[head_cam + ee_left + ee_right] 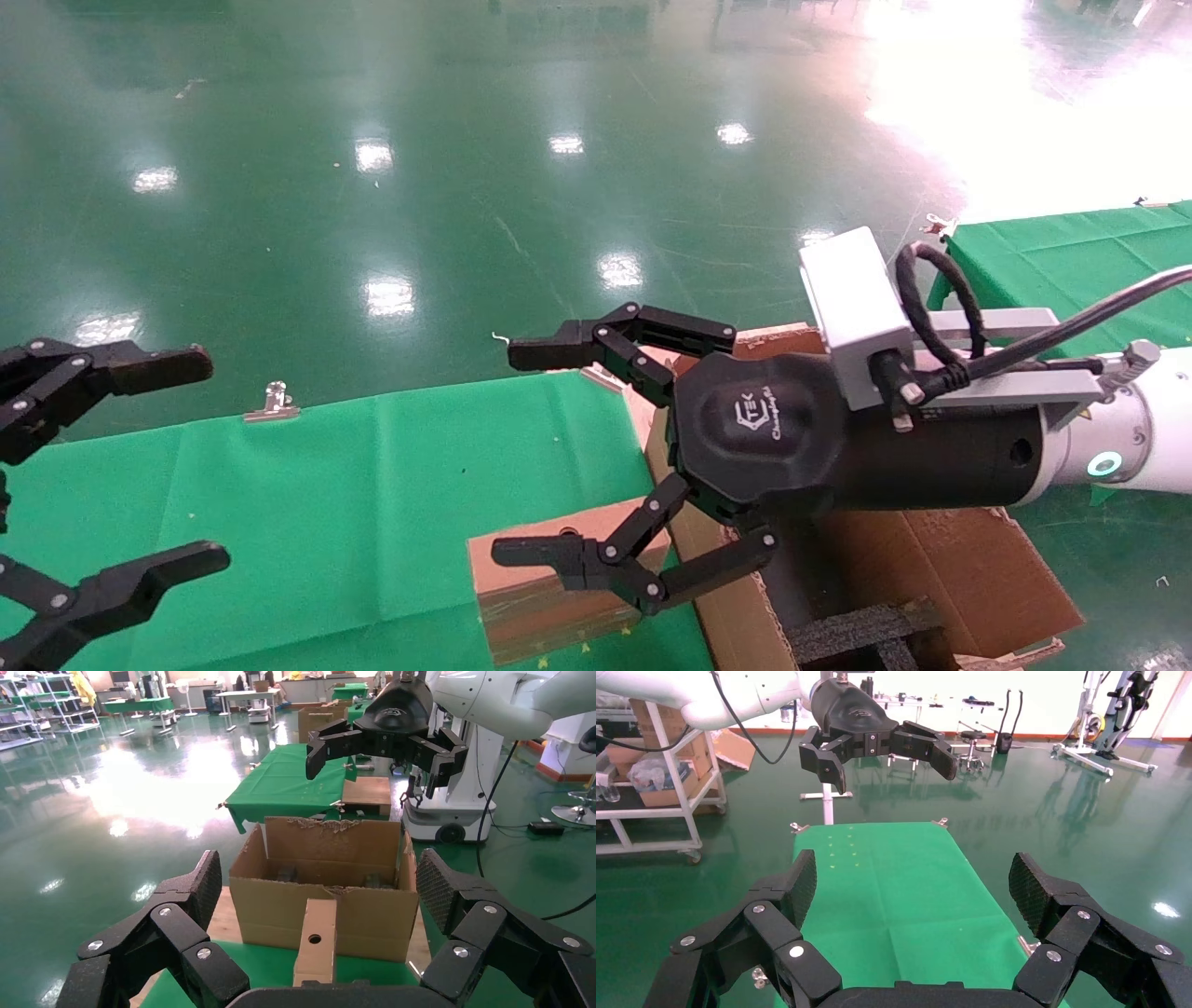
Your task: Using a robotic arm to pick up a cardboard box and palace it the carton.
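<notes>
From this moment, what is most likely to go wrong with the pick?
1. The right gripper hangs open above the cardboard box, not yet around it; a skewed descent might tip it.
2. The box stands right beside the carton; a finger may catch the carton wall.
3. The left gripper, open over the green table, seems clear.

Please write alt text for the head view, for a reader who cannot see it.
The right gripper hangs open above the small cardboard box on a green-covered table, beside the carton. The left gripper, also open, is at the left edge.
</notes>
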Robot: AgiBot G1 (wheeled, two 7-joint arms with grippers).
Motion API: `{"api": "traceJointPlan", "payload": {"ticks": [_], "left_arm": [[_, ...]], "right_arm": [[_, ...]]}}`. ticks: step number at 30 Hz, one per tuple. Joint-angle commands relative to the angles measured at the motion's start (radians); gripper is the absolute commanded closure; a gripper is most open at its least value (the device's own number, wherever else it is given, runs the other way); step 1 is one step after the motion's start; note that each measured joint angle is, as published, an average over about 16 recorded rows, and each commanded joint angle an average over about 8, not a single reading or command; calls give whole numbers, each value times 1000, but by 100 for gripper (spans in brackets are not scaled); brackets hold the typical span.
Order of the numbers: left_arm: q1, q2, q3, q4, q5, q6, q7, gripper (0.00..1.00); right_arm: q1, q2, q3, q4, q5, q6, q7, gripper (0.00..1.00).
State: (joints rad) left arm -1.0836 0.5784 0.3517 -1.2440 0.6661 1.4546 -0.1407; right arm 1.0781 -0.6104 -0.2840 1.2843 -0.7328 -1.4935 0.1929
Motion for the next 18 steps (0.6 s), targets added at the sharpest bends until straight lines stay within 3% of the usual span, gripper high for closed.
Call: {"api": "traceJointPlan", "payload": {"ticks": [1,12,14,18], "left_arm": [[0,0,0,0,0,0,0,0],[0,0,0,0,0,0,0,0],[0,0,0,0,0,0,0,15],[0,0,0,0,0,0,0,65]], "right_arm": [[0,0,0,0,0,0,0,0],[0,0,0,0,0,0,0,0],[0,0,0,0,0,0,0,0],[0,0,0,0,0,0,0,0]]}}
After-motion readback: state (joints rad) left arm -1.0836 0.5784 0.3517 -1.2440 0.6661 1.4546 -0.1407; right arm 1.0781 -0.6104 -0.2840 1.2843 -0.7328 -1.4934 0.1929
